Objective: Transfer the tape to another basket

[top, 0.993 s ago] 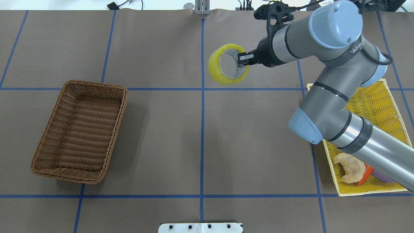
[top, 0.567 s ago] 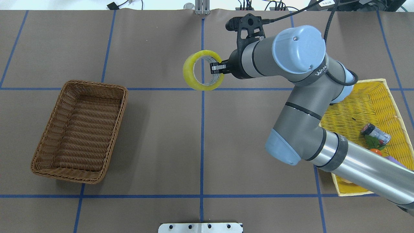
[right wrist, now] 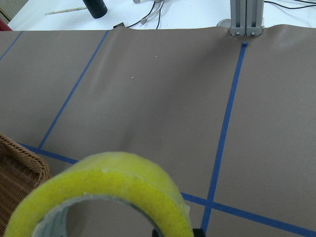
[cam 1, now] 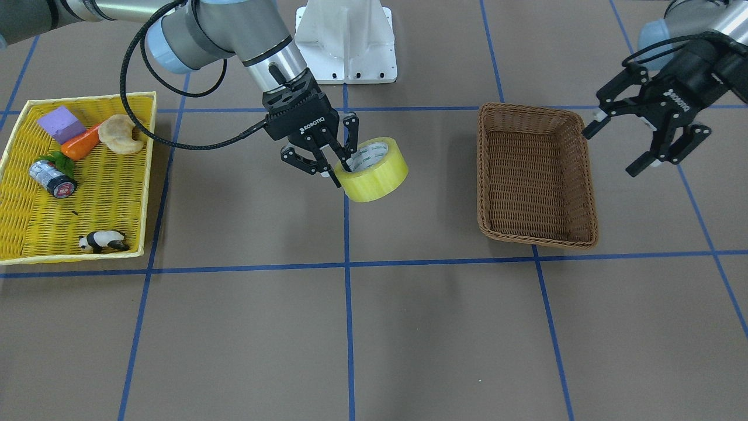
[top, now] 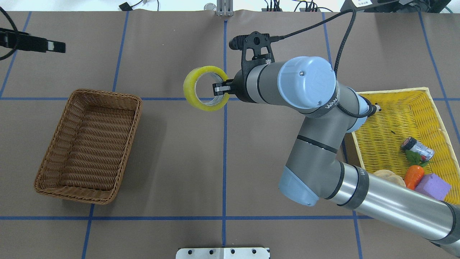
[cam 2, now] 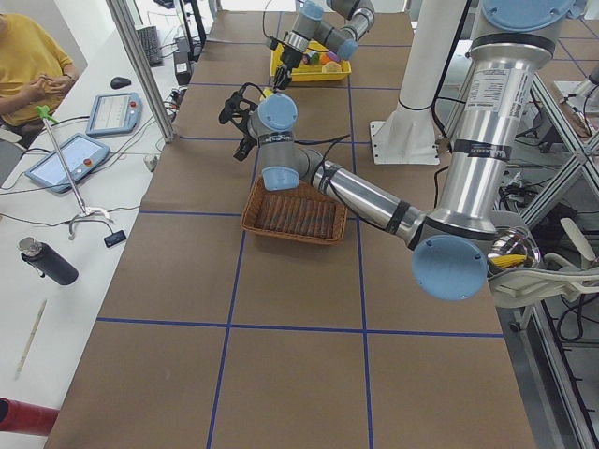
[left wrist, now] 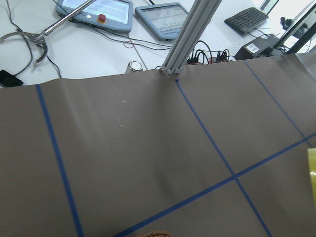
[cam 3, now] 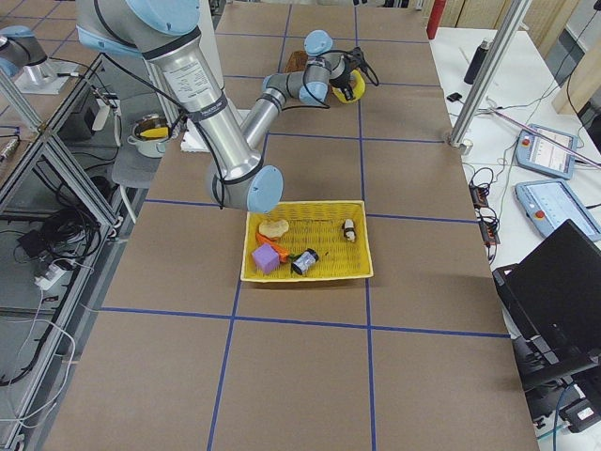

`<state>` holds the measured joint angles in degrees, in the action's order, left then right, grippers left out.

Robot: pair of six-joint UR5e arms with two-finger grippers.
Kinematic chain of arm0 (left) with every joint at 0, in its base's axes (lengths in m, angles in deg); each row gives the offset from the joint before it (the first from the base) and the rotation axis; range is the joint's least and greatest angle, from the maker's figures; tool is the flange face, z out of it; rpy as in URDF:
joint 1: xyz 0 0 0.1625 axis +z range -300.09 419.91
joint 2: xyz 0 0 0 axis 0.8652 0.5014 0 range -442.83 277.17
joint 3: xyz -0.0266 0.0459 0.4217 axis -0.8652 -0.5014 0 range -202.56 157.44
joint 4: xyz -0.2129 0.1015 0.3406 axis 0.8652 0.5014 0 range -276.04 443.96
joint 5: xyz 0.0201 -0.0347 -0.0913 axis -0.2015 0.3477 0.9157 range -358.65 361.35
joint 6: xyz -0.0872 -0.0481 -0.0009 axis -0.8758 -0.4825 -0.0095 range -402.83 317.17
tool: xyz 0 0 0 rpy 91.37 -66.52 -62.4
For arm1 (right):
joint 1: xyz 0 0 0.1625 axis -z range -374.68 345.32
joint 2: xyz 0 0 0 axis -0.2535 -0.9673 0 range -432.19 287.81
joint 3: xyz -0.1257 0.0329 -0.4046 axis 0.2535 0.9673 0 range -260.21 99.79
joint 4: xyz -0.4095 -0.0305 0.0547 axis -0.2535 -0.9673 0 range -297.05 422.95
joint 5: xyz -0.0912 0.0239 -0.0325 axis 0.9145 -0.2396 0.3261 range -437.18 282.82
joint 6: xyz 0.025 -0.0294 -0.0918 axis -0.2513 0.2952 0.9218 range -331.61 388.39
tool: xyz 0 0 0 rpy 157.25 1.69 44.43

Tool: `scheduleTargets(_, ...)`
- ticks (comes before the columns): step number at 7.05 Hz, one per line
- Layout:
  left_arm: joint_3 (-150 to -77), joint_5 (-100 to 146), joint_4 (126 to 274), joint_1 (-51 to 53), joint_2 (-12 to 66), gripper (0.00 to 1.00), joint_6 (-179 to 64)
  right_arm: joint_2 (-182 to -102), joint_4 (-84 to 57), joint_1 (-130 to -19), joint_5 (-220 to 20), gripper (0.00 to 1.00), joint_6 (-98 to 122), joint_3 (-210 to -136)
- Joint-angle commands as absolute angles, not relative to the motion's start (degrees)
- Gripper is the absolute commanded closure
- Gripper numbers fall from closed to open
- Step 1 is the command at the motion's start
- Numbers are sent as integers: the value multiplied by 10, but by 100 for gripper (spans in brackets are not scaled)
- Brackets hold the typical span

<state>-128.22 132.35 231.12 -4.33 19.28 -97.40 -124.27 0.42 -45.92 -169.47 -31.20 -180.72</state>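
The yellow-green tape roll [top: 205, 88] hangs in the air over the table's middle, held through its rim by my right gripper [top: 220, 89], which is shut on it. It also shows in the front view [cam 1: 374, 169] and fills the bottom of the right wrist view [right wrist: 103, 197]. The brown wicker basket [top: 57, 144] sits empty on the left; in the front view [cam 1: 485, 175] it is on the right. My left gripper [cam 1: 646, 137] is open and empty, hovering beyond the basket's far side, and shows at the overhead view's top left [top: 54, 46].
The yellow tray basket [top: 388, 104] at the right holds a can [top: 417, 147], a carrot [top: 413, 176], a purple block [top: 433, 187], a croissant and a panda figure [cam 1: 102, 241]. Blue tape lines grid the brown table cover.
My right arm has carried the tape leftward, from right of the centre line to left of it, toward the wicker basket. The left gripper has come into the overhead view's top left.
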Motion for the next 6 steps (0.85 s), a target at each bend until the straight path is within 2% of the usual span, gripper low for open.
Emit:
scheduleTargets(1,-1281,1303,2328,28,232,1,-1014,-1234,28,-434,-1662,100,-321,-1801)
scheduleTargets(6,-1275,1303,2335,87,258,1,-1015,-1202,85,-425,-1649,100,-322,-1758)
